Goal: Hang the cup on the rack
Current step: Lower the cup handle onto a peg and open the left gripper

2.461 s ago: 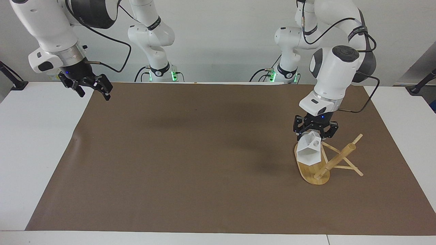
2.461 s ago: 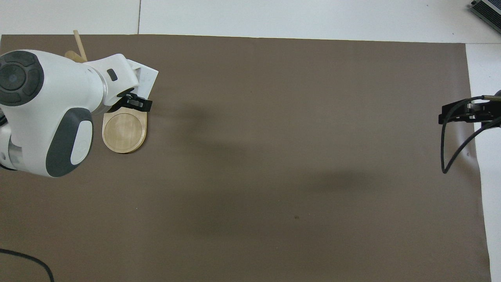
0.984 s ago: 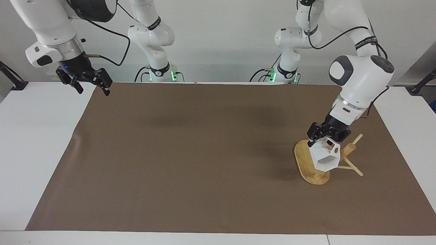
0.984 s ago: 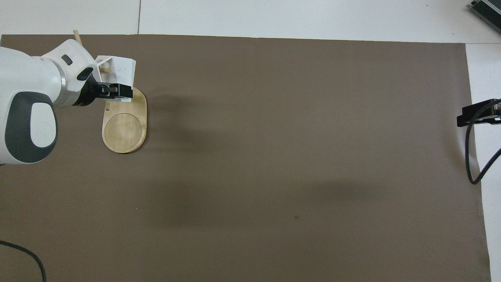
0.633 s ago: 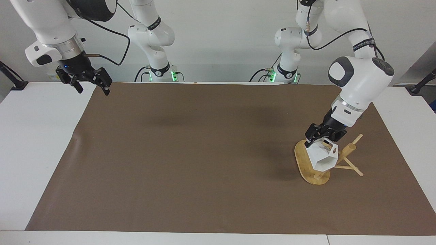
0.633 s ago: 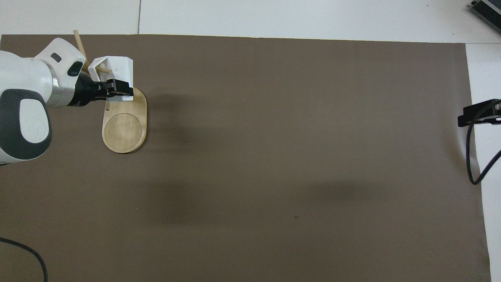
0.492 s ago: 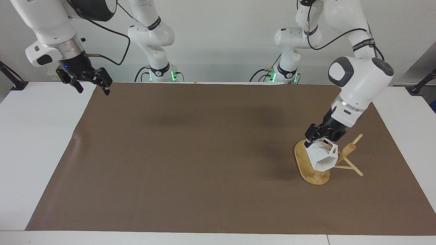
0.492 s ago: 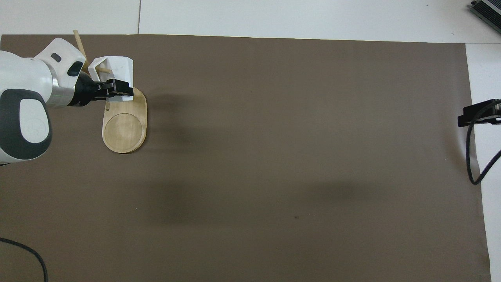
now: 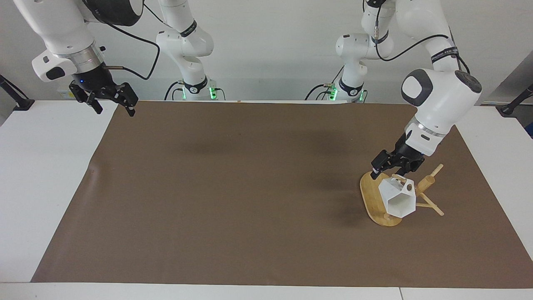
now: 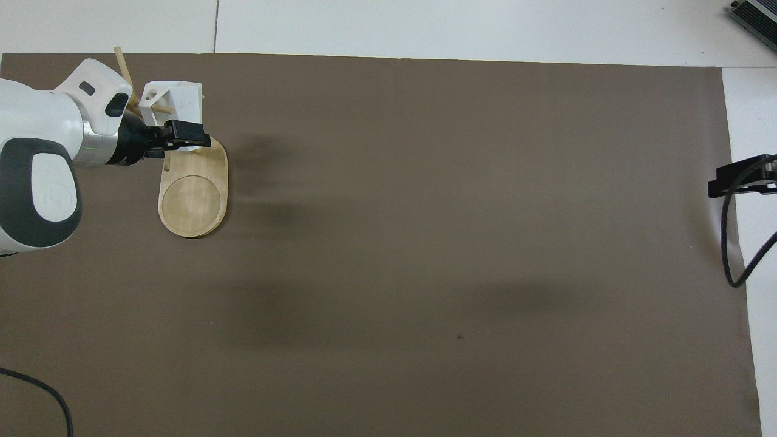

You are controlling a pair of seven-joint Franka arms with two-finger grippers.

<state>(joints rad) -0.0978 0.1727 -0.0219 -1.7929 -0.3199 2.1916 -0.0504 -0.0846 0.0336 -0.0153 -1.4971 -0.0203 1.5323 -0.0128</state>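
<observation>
Cup (image 9: 399, 198): hangs by handle on a peg of rack (image 9: 374, 200), toward left arm's end of table. Left gripper (image 9: 389, 166): fingers spread, just above cup, apart from it. Advice: lift straight up, avoid pegs. Right gripper (image 9: 110, 101): spread, waits over table edge.

We see a white table (image 9: 25, 175) with a brown mat (image 9: 233, 187) over most of it, black cable (image 10: 36, 388) at overhead frame's lower left.
</observation>
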